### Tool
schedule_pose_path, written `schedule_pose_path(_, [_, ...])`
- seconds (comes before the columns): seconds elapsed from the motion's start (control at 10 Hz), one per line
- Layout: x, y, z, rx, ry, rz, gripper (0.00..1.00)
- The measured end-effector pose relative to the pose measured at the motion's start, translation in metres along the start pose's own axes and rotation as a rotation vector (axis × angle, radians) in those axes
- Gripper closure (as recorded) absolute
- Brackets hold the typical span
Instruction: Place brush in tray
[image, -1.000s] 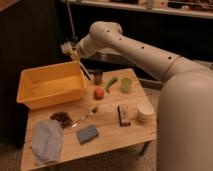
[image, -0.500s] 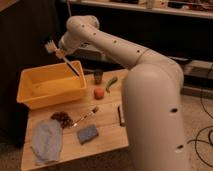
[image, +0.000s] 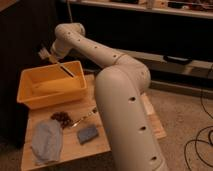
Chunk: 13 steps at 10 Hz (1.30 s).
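The yellow-orange tray (image: 33, 99) stands at the back left of the wooden table. My gripper (image: 49, 54) is above the tray's far edge, shut on the brush (image: 65, 70). The brush is slim and white with a dark stripe. It slants down and to the right from the gripper, over the tray's far right part, held in the air above the tray's inside. The tray holds nothing that I can see.
On the wooden table (image: 75, 152), in front of the tray, lie a blue-grey cloth (image: 46, 142), a dark heap of small bits (image: 62, 118), a silver fork (image: 85, 117) and a blue sponge (image: 87, 134). My arm (image: 125, 100) hides the table's right side.
My arm has swung left with the brush, from beside the tray's right edge to above its far edge. The arm now covers the objects on the table's right side.
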Motion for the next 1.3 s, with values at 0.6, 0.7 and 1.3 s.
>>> schedule_pose_path(0.6, [0.038,0.024,0.087,-0.218,0.019,-0.151,0.25])
schedule_pose_path(0.7, [0.042,0.025,0.087,-0.259,0.006,-0.162,0.20])
schedule_pose_path(1.3, [0.058,0.024,0.066,-0.358,-0.086,-0.172,0.20])
